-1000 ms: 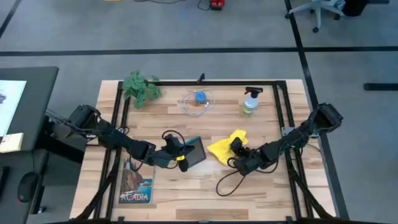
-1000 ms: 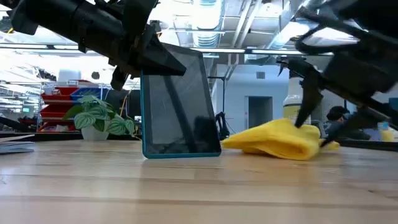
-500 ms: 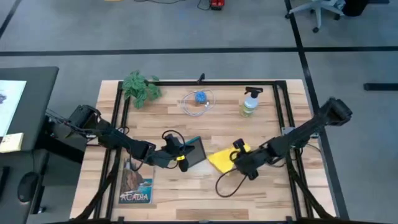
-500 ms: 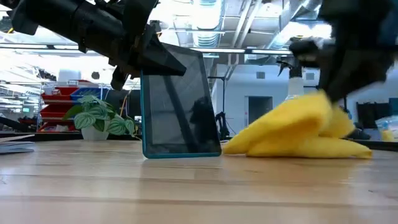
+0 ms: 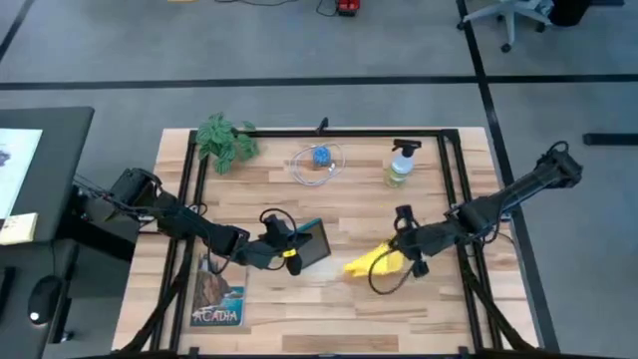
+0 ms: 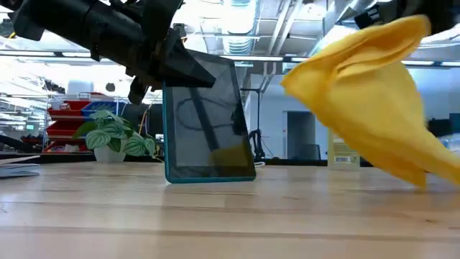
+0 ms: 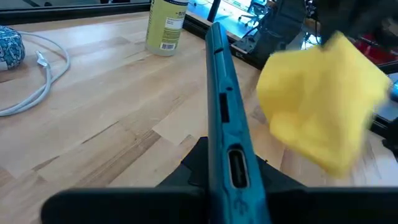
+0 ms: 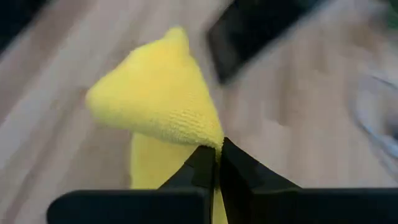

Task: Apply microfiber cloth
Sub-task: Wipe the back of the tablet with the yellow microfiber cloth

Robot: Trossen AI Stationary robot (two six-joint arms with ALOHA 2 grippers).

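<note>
With the left end effector (image 7: 219,163) clamping the tablet (image 6: 208,122) upright on the desk (image 5: 349,199), the right end effector (image 8: 217,163) pinches the lifted microfiber cloth (image 6: 374,93); next it should carry it onto the screen

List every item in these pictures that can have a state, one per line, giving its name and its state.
Microfiber cloth: lifted off the table, hanging from the right gripper.
Right gripper: shut on the cloth.
Tablet: standing upright on its edge, screen dark.
Left gripper: shut on the tablet.
Spray bottle: upright.
White cable: coiled loosely.
Potted plant: upright.
Book: lying flat, closed.
</note>
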